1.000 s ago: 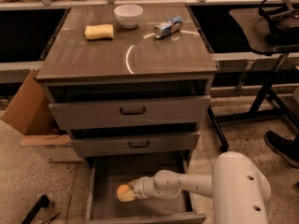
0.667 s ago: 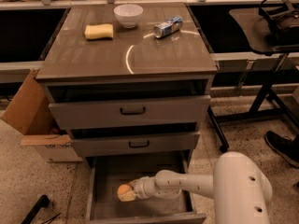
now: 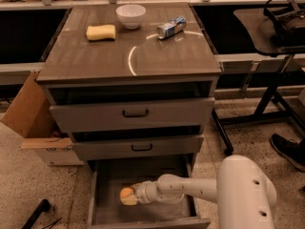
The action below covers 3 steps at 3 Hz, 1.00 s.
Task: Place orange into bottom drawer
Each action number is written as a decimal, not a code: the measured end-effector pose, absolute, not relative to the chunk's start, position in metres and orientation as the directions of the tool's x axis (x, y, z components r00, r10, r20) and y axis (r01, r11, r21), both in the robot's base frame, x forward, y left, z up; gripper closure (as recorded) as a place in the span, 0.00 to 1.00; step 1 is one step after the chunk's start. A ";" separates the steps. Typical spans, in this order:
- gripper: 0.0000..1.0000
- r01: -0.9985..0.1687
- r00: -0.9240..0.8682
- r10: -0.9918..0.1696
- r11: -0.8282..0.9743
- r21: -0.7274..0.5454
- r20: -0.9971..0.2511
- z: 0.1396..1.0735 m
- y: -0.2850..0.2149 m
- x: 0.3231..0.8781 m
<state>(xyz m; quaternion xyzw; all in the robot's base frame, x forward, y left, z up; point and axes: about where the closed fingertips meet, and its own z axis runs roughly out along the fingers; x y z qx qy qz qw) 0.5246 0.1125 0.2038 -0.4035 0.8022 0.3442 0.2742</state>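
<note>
The bottom drawer [image 3: 109,175] is pulled out, a wide grey tray at the foot of the cabinet. My white arm reaches into it from the right. The gripper [image 3: 129,195] is down inside the drawer, left of centre, opening around the small round orange [image 3: 126,192]. The orange is low over the drawer floor; I cannot tell whether it touches the floor.
On the cabinet top [image 3: 128,56] are a yellow sponge [image 3: 101,32], a white bowl [image 3: 131,15] and a lying can [image 3: 171,27]. The two upper drawers [image 3: 133,113] are slightly open. A cardboard box [image 3: 33,123] stands at the left, a black stand [image 3: 267,104] and a shoe [image 3: 288,149] at the right.
</note>
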 end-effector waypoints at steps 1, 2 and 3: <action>0.11 -0.850 -0.501 -0.461 0.419 0.319 -0.732 0.209 0.113 0.523; 0.00 -0.868 -0.470 -0.441 0.387 0.310 -0.764 0.218 0.105 0.519; 0.00 -0.889 -0.416 -0.371 0.357 0.286 -0.830 0.250 0.063 0.505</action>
